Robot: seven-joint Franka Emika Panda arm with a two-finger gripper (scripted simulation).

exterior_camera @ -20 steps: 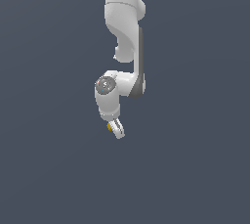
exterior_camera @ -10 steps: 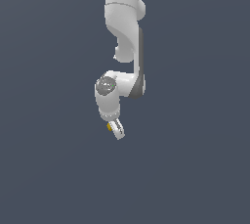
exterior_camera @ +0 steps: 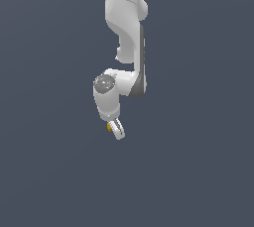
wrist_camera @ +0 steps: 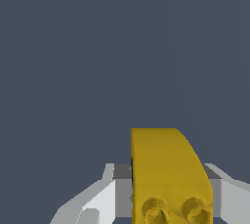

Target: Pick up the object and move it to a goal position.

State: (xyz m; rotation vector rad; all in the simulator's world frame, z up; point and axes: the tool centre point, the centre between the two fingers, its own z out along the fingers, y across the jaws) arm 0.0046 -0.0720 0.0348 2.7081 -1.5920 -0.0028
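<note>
Pincer clamped on the yellow block, arm hanging down, wrist tilted.

Glossy white arm with dark grey joint bands, speckled grey round cap, white gripper.

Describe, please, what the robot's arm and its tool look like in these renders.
The arm is glossy white with rounded, tubular links and dark grey bands at the joints. One joint carries a round grey cap. The tool is small, with pale, blocky fingers. No cables or markings are visible.
</note>
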